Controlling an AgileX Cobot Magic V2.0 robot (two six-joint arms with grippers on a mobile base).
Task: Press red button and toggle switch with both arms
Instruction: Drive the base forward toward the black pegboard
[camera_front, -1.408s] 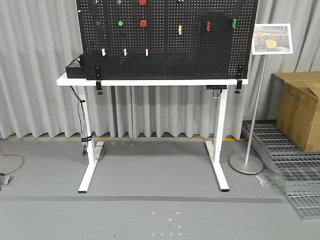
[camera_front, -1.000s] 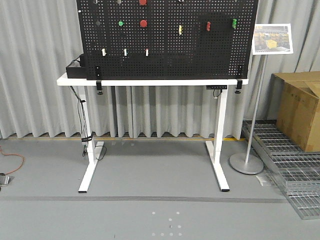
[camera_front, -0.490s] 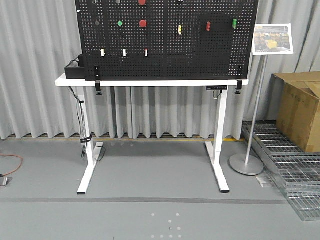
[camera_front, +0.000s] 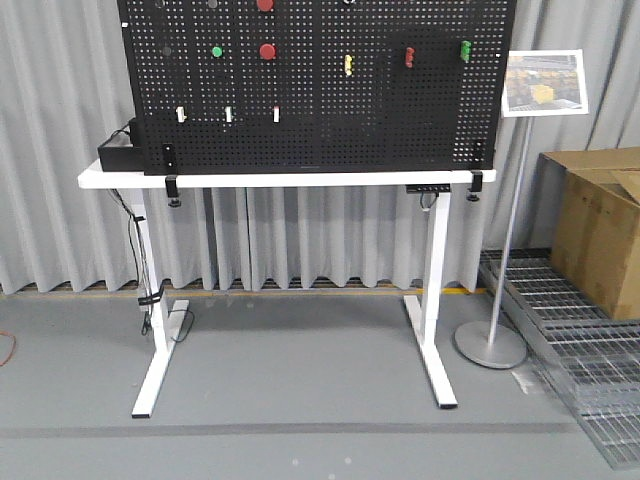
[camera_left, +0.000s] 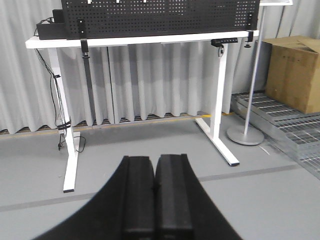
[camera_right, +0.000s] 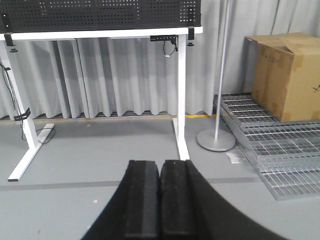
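In the front view a black pegboard (camera_front: 320, 130) stands on a white table (camera_front: 290, 178). On its upper left is a round red button (camera_front: 267, 51), with a green button (camera_front: 216, 51) beside it and another red one (camera_front: 264, 4) at the top edge. Small toggle switches (camera_front: 229, 114) form a row below them, and yellow (camera_front: 348, 65), red (camera_front: 408, 57) and green (camera_front: 465, 49) switches sit further right. My left gripper (camera_left: 154, 159) and right gripper (camera_right: 160, 162) appear only in their wrist views. Both are shut on nothing, well above the floor and far from the board.
A sign on a pole with a round base (camera_front: 490, 345) stands right of the table. Behind it are a cardboard box (camera_front: 598, 230) and metal floor grating (camera_front: 590, 390). A black box (camera_front: 118, 150) sits on the table's left end, with cables (camera_front: 150, 300) running down the left leg.
The table and pegboard have grown larger and slid left in the front view, so the base has rolled nearer. No gripper appears in the earlier frames.
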